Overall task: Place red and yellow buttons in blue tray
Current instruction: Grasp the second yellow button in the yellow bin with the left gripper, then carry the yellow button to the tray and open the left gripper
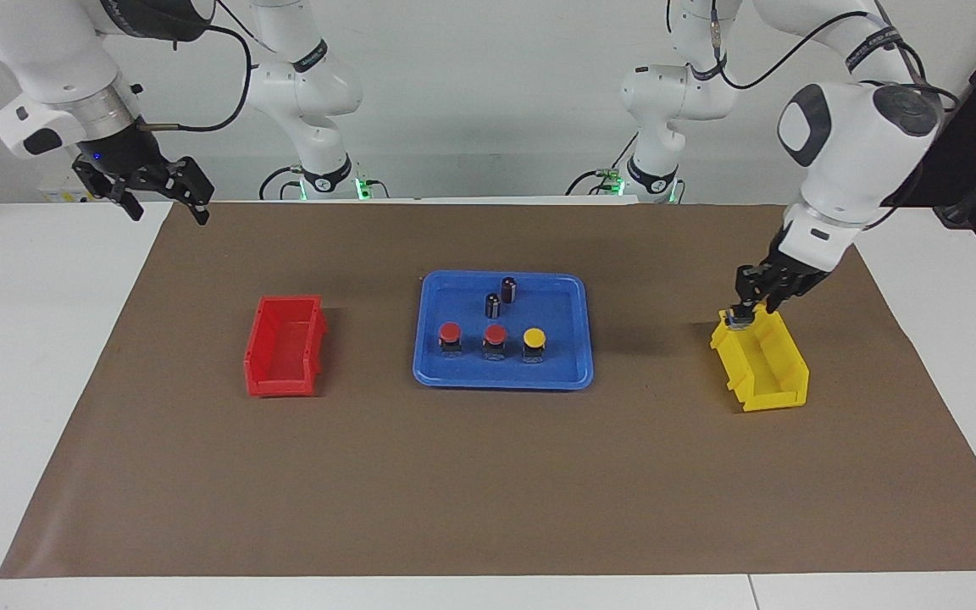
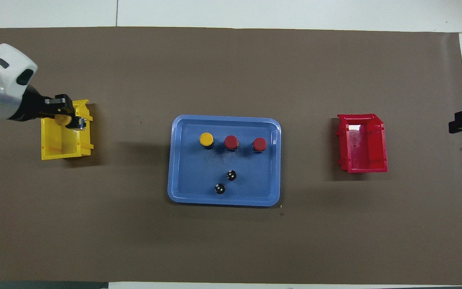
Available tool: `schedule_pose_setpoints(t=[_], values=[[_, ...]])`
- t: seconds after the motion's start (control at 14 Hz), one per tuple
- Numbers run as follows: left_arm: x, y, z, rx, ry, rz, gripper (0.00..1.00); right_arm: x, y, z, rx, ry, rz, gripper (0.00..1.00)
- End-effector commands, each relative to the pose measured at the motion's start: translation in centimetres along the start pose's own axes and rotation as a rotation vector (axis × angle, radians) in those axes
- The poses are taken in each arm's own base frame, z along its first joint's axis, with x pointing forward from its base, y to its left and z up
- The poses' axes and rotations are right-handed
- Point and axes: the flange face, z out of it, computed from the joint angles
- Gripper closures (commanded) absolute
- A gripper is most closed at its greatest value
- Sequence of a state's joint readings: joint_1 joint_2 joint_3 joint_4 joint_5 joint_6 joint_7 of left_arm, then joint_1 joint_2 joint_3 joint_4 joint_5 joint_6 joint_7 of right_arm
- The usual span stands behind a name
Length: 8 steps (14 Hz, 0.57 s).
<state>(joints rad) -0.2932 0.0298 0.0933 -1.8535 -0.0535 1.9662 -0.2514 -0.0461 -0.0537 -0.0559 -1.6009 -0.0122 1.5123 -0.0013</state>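
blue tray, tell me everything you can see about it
The blue tray is a flat rectangle of what looks like plastic, with rounded corners and a low rim. It lies flat on the brown mat at the middle of the table, between the red bin and the yellow bin. In it stand two red buttons, one yellow button, and, nearer the robots, two dark cylinders. No pincer touches it.

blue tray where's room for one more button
Two bare patches on the blue tray floor, both nearer the robots than the button row: one beside the dark cylinders toward the right arm's end, one toward the left arm's. The row is crowded.
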Motion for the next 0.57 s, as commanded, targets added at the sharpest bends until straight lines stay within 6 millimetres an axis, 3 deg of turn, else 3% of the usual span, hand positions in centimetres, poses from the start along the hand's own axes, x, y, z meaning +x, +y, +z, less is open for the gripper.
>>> schedule_pose_setpoints(t=[0.0,0.29,0.5], values=[[-1.7,7.0,3.0,-0.024,0.019,-0.064,0.98,0.3,-0.3,-0.3,-0.006,0.01,-0.001,0.0],[-5.1,15.3,7.7,-0.021,0.001,-0.094,0.98,0.4,-0.2,-0.2,-0.007,0.001,-0.002,0.0],[-5.8,17.7,10.4,-0.019,0.001,-0.088,0.98,0.3,-0.2,-0.2,-0.006,0.004,-0.001,0.0]])
